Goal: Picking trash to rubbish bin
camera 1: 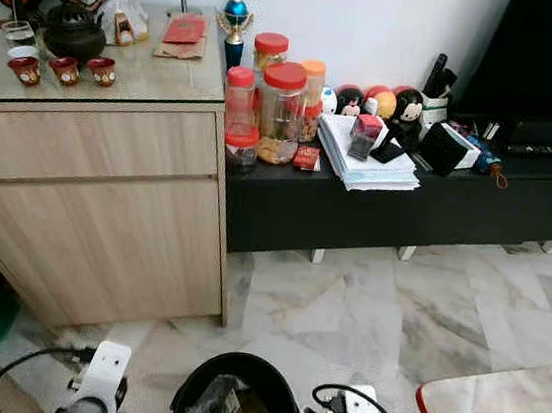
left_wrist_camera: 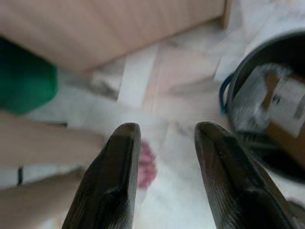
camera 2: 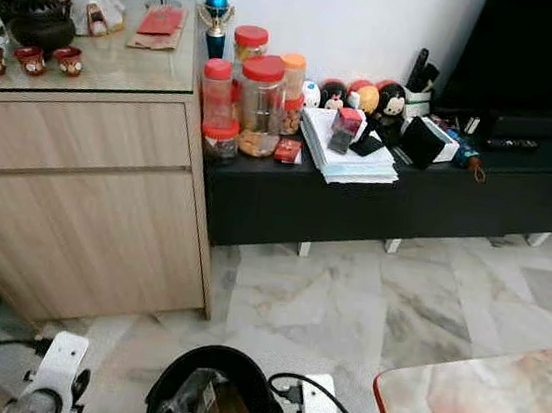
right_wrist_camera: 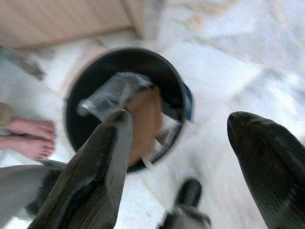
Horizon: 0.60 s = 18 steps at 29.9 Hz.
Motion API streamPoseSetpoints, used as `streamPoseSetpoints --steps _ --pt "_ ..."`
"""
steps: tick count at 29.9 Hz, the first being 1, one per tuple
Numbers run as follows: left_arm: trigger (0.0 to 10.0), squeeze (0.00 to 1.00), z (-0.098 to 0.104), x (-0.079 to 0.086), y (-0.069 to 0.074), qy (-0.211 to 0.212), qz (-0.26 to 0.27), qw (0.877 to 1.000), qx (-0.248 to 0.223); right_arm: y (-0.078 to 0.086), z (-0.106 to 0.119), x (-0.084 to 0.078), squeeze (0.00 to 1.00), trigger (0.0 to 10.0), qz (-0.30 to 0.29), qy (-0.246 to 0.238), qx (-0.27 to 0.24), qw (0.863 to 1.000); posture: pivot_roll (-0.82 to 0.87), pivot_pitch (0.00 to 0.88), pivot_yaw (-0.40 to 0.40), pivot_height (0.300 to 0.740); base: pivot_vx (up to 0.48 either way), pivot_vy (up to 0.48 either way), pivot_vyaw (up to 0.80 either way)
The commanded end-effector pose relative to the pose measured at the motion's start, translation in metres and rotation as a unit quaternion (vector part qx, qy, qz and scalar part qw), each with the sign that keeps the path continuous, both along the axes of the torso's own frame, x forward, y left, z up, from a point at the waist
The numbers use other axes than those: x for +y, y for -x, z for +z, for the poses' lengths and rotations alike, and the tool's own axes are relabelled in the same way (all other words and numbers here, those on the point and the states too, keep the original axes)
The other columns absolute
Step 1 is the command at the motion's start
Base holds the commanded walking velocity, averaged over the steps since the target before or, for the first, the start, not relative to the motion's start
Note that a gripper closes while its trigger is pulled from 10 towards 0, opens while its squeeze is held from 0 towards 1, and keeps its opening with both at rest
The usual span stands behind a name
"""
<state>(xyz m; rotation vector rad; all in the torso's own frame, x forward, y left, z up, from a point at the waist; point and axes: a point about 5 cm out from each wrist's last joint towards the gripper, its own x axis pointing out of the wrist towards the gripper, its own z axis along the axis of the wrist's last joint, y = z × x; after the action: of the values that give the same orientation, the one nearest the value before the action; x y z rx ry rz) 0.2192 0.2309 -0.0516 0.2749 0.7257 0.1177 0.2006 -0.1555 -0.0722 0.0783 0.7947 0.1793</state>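
Down low, both tools flank the rubbish bin (camera 1: 239,388): left tool (left_wrist_camera: 162,157) and right tool (right_wrist_camera: 183,143) spread wide, empty, trash (right_wrist_camera: 124,102) already inside.

Even indoor light, head views sharp for me.
Both wrist views smear with blur; my glass cabinet top (camera 1: 141,74) shows soft glare.

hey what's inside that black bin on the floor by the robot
The black bin holds a crumpled clear plastic wrapper lying over a brown paper or cardboard piece, plus something white with dark print. Whatever lies beneath them at the bottom is covered.
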Motion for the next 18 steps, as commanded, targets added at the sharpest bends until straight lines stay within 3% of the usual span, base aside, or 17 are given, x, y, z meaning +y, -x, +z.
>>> streamPoseSetpoints --steps 1,6,18 --pt "10.0 0.00 -0.0082 0.0053 0.0142 -0.013 0.010 0.999 0.031 0.0110 -0.0064 -0.0073 0.00 10.0 -0.022 0.018 0.020 0.999 0.13 0.004 0.004 0.740 0.000 0.000 0.00" --pt "10.0 0.00 -0.0112 0.0043 0.0190 -0.015 0.013 0.999 0.037 0.0179 -0.0096 -0.0095 0.00 10.0 -0.039 0.013 0.025 0.999 0.13 0.000 0.005 0.740 0.000 0.000 0.00" --pt "10.0 0.00 -0.0070 -0.0003 0.0099 -0.004 0.013 1.000 0.022 0.0207 -0.0113 -0.0091 0.00 10.0 -0.044 0.008 0.033 0.998 0.12 0.000 -0.001 0.740 0.000 0.000 0.00"
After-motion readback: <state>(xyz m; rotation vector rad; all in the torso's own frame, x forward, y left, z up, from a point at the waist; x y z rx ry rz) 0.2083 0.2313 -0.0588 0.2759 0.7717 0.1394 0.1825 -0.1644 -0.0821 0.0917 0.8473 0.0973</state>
